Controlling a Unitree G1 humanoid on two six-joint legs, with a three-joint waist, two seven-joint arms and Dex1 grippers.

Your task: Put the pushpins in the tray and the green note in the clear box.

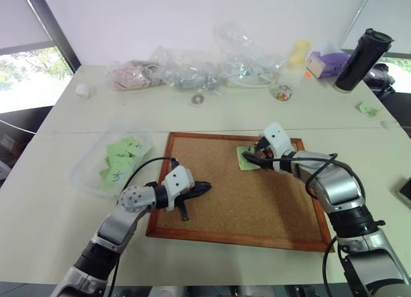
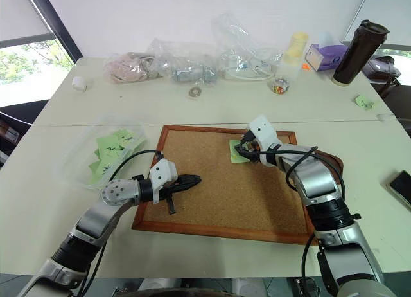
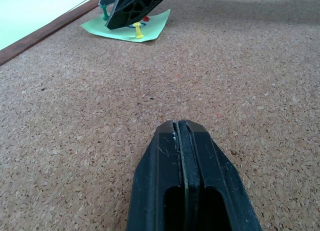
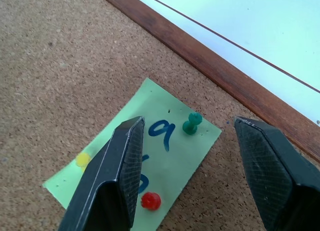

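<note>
— Right, item one: where does the green note [image 4: 150,176] sit?

— I log it flat on the cork board [image 1: 257,200], toward the board's one o'clock corner, close to the wooden frame. Three pushpins stand in it: a green pin [image 4: 191,123], a red pin [image 4: 150,201], a yellow pin [image 4: 83,160].

— Item two, your right gripper [image 4: 187,176]?

— Fingers parted wide, nothing between them; I have it poised over the note, straddling the handwriting and the green pin.

— Left gripper [image 3: 181,141]?

— Pressed fully closed, empty, low over bare cork at the board's nine o'clock side.

— And the clear box [image 1: 87,157]?

— On the table at nine o'clock of the board, already holding several green notes.
</note>
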